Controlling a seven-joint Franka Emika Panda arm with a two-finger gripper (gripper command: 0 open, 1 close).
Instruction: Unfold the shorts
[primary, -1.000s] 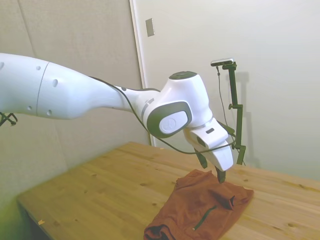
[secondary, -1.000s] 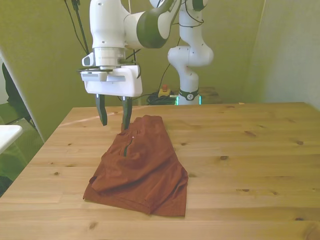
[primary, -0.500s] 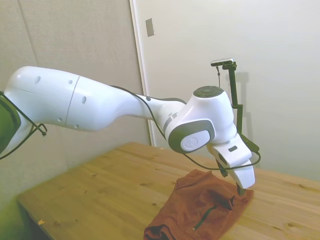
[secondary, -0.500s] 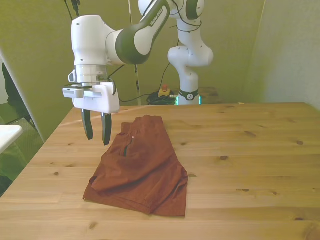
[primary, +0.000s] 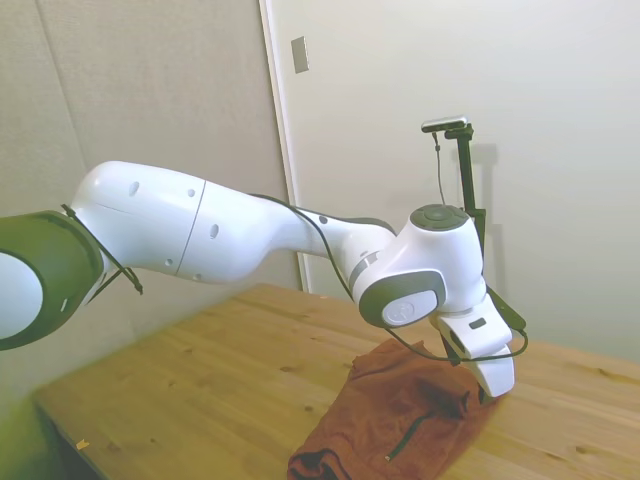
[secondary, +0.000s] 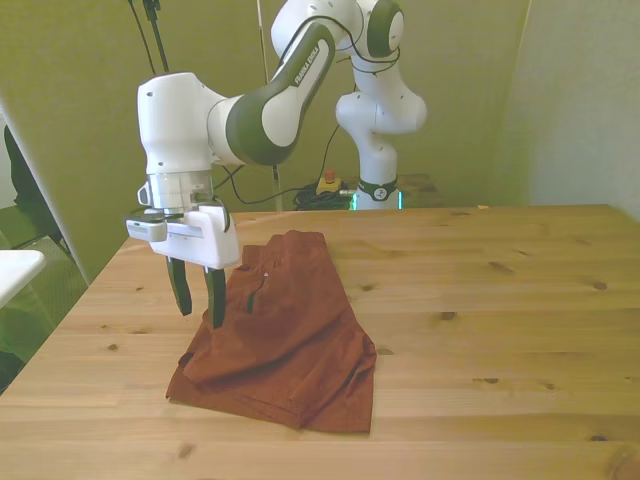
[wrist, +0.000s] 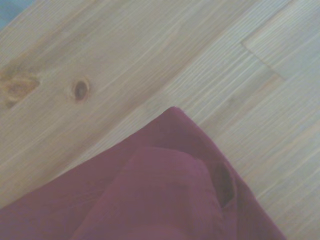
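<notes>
Seen across the table (secondary: 520, 330), going left to right: bare wood planks at the front view's left edge, then the gripper (secondary: 197, 306), pointed down at a tilt with its two dark fingers (secondary: 181, 290) apart and nothing between them, tips low over the wood just beside the shorts (secondary: 285, 335), at their edge on the front view's left. One finger tip level with that cloth edge, whether touching it or not, cannot tell. White arm (secondary: 270, 95) arching up and back from the gripper toward the far edge. Next, the shorts themselves, rust-brown, lying crumpled and folded over on the table, left of centre, running from a narrower far end to a wider near hem, with a dark cord (secondary: 250, 298) along a fold near the gripper. Right of the shorts, plain wood with a few knots. From the side: arm (primary: 200, 235) coming in from the left, gripper (primary: 487, 388) down at the far right corner of the shorts (primary: 400, 420), fingers mostly hidden behind the white hand; dark cord (primary: 407, 438) visible on the cloth nearer the camera. Up close from the wrist: a pointed corner of the shorts (wrist: 170, 190) lying flat on the table (wrist: 125, 60), one layer folded over another, a dark knot (wrist: 80, 89) in the wood well apart from the corner.
</notes>
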